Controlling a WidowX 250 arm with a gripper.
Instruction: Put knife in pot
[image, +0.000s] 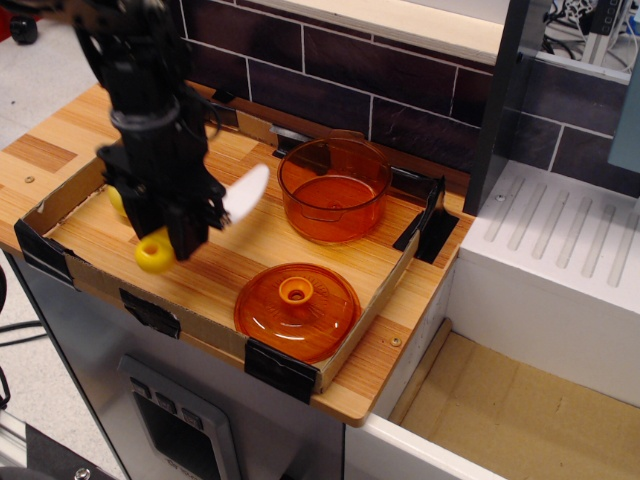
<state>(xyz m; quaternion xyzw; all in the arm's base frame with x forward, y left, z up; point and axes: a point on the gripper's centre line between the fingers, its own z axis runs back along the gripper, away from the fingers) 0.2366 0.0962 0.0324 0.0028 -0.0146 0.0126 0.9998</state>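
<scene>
The knife (243, 193) has a white curved blade and a rounded yellow handle whose end (153, 253) sticks out at the lower left. My black gripper (185, 232) is shut on its handle and holds it lifted above the wooden tray floor, blade pointing up and right. The transparent orange pot (334, 188) stands upright and empty at the tray's back right, to the right of the blade tip and apart from it.
A flat orange lid with a knob (296, 309) lies at the tray's front. A yellow lump (117, 198) sits behind my gripper at the left. Cardboard walls (66, 195) with black taped corners ring the tray. A brick wall stands behind, a white sink unit (560, 270) at the right.
</scene>
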